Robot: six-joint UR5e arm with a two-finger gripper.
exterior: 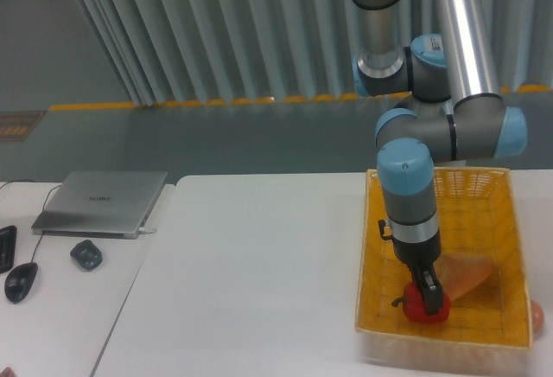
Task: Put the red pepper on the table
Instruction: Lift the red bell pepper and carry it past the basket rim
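Red pepper (425,305): being gripped by the hand (428,293) low in the yellow basket (510,230), beside the bread (464,276). Risks: pepper being snagged on the near wall; glossy skin slipping before the table (259,273) is reached.

The white table (259,265) is being seen filling the lower part of the view, with the yellow woven basket (371,260) being carried on its right side. Well to the left of the basket, across a seam, a second white surface (78,308) is being occupied by 1 closed grey laptop (102,201). A small dark object (85,254) is being kept just in front of the laptop, and 1 black mouse (20,281) is lying further left, near a dark item (5,246) cut by the frame edge. Right of the basket, 1 orange rounded thing (538,316) is being partly shown.
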